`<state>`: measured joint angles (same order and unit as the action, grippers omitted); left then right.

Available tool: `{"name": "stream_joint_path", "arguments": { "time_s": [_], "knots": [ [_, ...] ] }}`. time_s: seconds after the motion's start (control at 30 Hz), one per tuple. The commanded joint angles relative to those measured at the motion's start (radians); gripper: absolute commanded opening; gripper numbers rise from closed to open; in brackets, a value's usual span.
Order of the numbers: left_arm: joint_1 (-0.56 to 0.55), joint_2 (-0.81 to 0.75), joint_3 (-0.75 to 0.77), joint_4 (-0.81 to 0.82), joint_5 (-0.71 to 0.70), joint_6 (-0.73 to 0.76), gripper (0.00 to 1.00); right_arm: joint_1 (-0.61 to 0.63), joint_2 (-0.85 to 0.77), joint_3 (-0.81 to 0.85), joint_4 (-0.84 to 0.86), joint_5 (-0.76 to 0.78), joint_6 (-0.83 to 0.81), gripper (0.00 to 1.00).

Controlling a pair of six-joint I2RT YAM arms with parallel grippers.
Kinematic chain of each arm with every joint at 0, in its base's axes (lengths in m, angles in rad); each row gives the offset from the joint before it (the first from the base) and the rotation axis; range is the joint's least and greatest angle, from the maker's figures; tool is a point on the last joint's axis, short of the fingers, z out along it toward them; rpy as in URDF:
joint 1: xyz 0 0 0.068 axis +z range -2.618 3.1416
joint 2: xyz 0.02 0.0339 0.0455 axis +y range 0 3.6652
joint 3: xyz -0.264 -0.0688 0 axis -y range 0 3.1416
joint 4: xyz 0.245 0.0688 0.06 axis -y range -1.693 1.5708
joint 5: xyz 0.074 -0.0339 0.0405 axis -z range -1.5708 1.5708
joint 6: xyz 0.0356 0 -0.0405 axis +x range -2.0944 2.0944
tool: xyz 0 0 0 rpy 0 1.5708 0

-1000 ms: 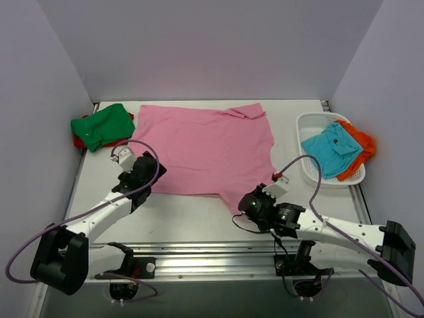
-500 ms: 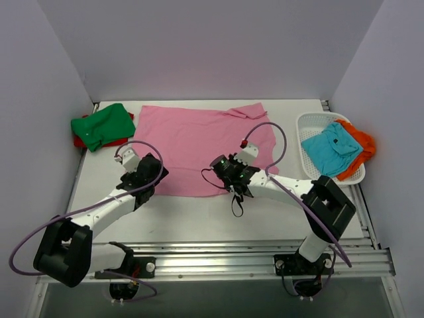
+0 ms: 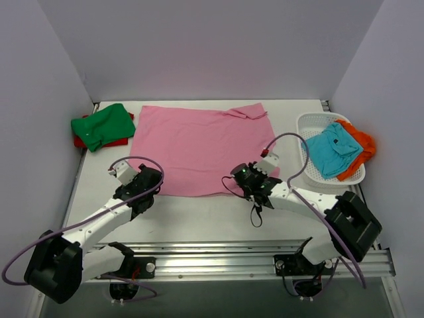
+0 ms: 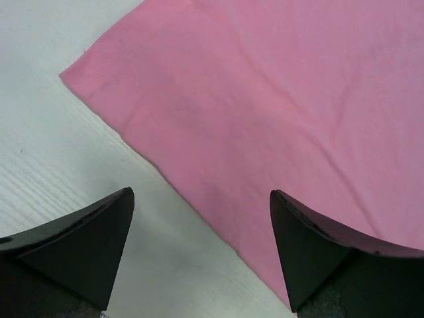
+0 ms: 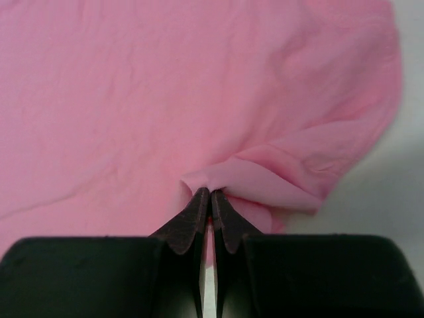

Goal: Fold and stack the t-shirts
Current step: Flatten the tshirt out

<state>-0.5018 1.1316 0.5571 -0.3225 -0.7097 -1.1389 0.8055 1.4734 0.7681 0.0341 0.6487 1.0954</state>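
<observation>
We see the pink collared t-shirt spread flat across the middle of the tabletop, with its collar toward the right.

The right end effector sits at the shirt's near right corner. In the right wrist view its fingers are pressed together on a small ridge of the pink cloth. A folded flap of the same shirt is bunched up just to the right of the pinch.

The left end effector is at the near left corner of the pink shirt. In the left wrist view its two dark fingers stand wide apart with nothing between them. Beyond them, the shirt's edge runs diagonally across the bare white tabletop. From these views we cannot tell whether the fingers touch the cloth.

At the far left corner a folded green t-shirt lies on top of a red t-shirt, just beside the pink one's left edge.

On the right stands a white mesh basket. A teal t-shirt is draped in it, and an orange t-shirt hangs over its right rim.
</observation>
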Motion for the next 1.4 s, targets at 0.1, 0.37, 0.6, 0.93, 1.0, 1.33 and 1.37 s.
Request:
{"name": "stream_joint_path", "arguments": {
  "time_s": [0.1, 0.37, 0.6, 0.93, 1.0, 1.33, 1.37],
  "knots": [
    [0.002, 0.025, -0.023, -0.032, -0.03, -0.062, 0.88, -0.155, -0.182, -0.144, 0.006, -0.013, -0.029, 0.0],
    [-0.02, 0.115, 0.009, -0.052, -0.054, -0.087, 0.83, -0.206, -0.258, -0.19, -0.004, -0.021, -0.035, 0.0],
    [-0.034, 0.174, 0.033, -0.059, -0.059, -0.099, 0.68, -0.216, -0.265, -0.196, 0.006, -0.038, -0.046, 0.0],
    [-0.057, 0.22, 0.075, -0.078, -0.099, -0.093, 0.7, -0.232, -0.315, -0.219, -0.01, -0.037, -0.042, 0.0],
    [-0.058, 0.24, 0.087, -0.067, -0.102, -0.081, 0.7, -0.236, -0.335, -0.236, -0.01, -0.037, -0.037, 0.0],
    [-0.06, 0.31, 0.096, 0.023, -0.048, -0.03, 0.59, -0.259, -0.357, -0.251, -0.01, -0.041, -0.037, 0.0],
    [-0.061, 0.322, 0.099, 0.025, -0.045, -0.03, 0.57, -0.261, -0.351, -0.251, -0.007, -0.043, -0.038, 0.0]
  ]
}}
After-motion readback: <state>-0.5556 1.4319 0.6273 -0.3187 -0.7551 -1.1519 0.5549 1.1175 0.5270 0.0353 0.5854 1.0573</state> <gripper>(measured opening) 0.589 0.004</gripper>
